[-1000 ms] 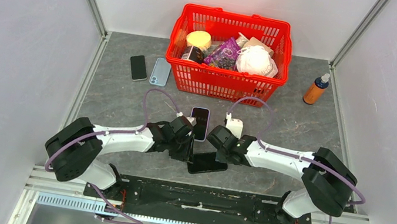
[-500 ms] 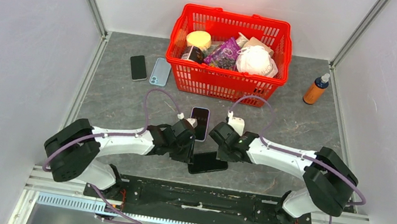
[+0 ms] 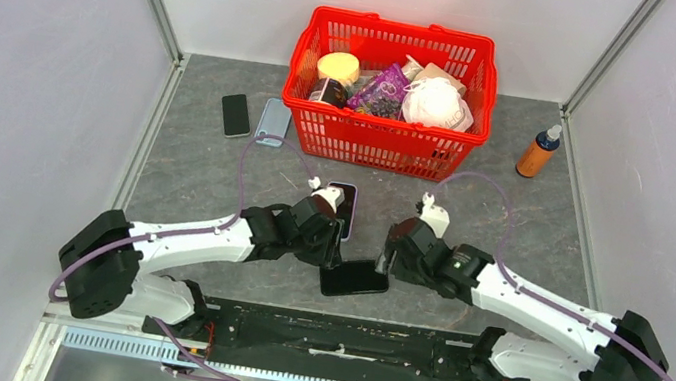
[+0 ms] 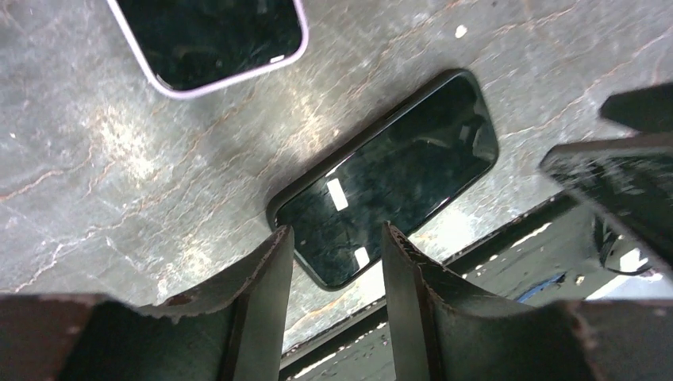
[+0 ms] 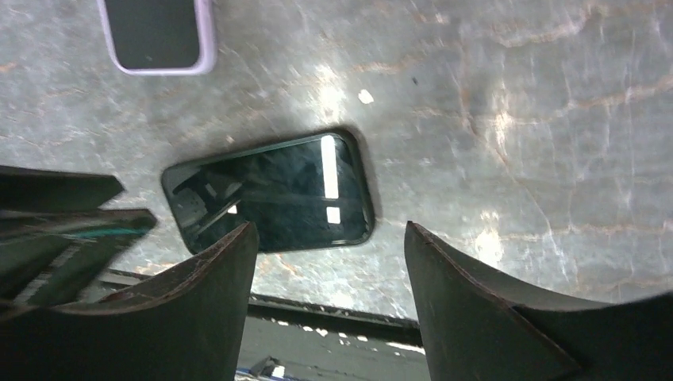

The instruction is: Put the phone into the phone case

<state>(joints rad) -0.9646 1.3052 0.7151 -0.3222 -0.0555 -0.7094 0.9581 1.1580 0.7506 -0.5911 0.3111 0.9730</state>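
Note:
A black phone (image 3: 353, 278) lies flat on the grey table near the front edge, with a dark rim around its glossy screen (image 4: 389, 178) (image 5: 274, 194). Whether that rim is the phone case I cannot tell. Just beyond it lies a lilac-rimmed phone (image 3: 339, 209) (image 4: 210, 36) (image 5: 157, 33). My left gripper (image 3: 326, 246) (image 4: 336, 234) hovers open over the black phone's left end, nothing between its fingers. To the right of the phone, my right gripper (image 3: 392, 259) (image 5: 329, 230) stands wide open and empty above the table.
A red basket (image 3: 381, 143) full of goods stands at the back. Left of it lie a black phone (image 3: 235, 115) and a light blue case (image 3: 273, 121). An orange bottle (image 3: 538, 152) stands at the back right. The black base rail runs just in front of the phone.
Both grippers have opened and let go of the black phone, which stays on the table. The right arm has lifted away from it; the left gripper has shifted slightly.

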